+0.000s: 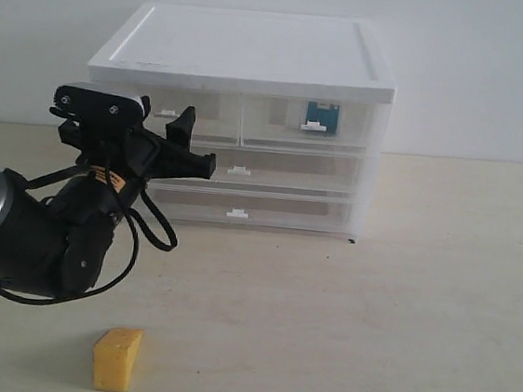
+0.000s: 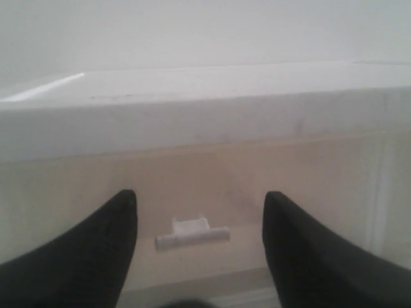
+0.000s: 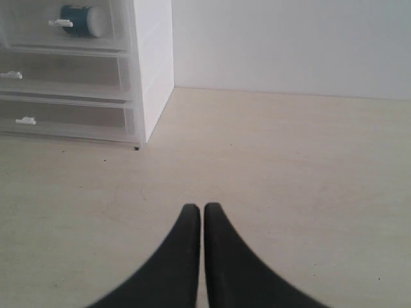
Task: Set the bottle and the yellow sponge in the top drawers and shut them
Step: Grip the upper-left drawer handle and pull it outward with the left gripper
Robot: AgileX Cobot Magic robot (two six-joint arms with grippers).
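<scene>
Left jaws stand released astride the top-left drawer [image 2: 225,186] handle [image 2: 191,233], which looks small, stiff and slippery: hook behind its lip. Right jaws clenched, empty

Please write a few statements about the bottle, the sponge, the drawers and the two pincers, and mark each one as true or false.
1. The bottle lies inside the top right drawer. True.
2. The yellow sponge is in a drawer. False: it sits on the table, in front of the cabinet.
3. The left pincer is open and faces the handle of the top left drawer. True.
4. The right pincer holds the bottle. False: it is shut on nothing, above the bare table.
</scene>
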